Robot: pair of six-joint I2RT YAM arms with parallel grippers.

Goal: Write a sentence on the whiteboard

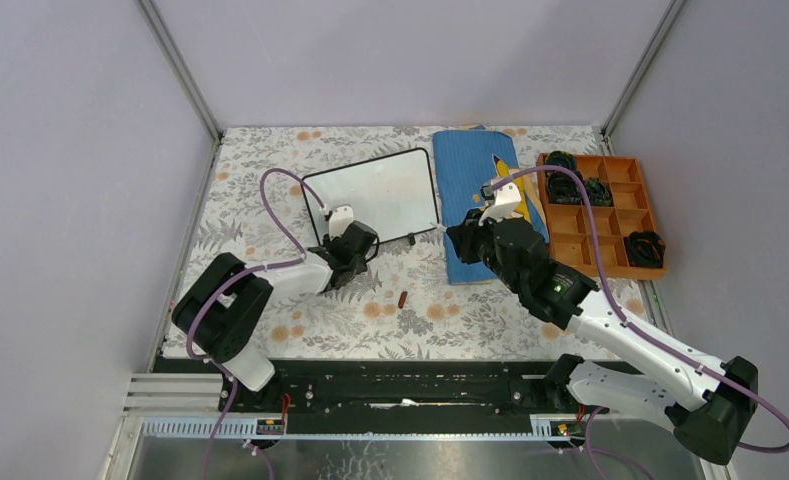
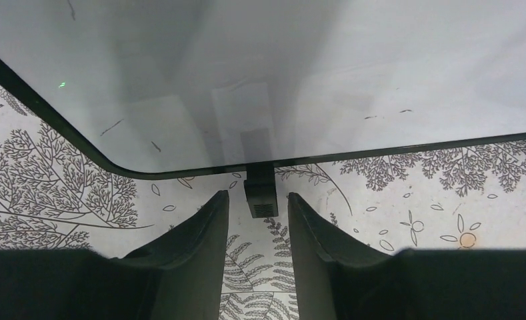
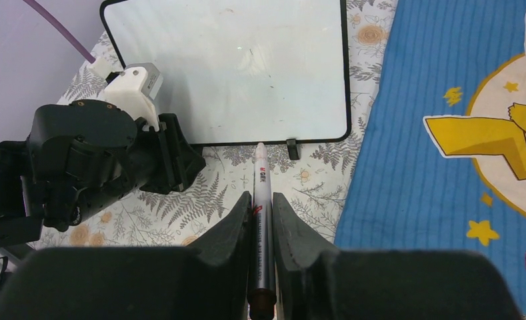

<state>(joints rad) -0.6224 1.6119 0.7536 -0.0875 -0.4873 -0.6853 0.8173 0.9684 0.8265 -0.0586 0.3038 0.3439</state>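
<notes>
The whiteboard (image 1: 375, 190) lies flat at the back middle of the table, its face (image 3: 233, 67) showing only a few faint stray marks; a sentence is not in view. My left gripper (image 1: 368, 242) sits at the board's near edge with its jaws apart. One small black foot (image 2: 261, 192) of the board stands between the fingertips (image 2: 220, 203). My right gripper (image 3: 261, 197) is shut on a white marker (image 3: 260, 180) whose uncapped tip points at the board's near edge (image 3: 280, 141). From above, the right gripper (image 1: 465, 238) hovers by the board's right corner.
A blue cloth with a yellow cartoon figure (image 1: 475, 195) lies right of the board, under the right wrist. An orange compartment tray (image 1: 610, 215) with dark items stands at the far right. A small red-brown cap (image 1: 402, 298) lies on the floral tablecloth.
</notes>
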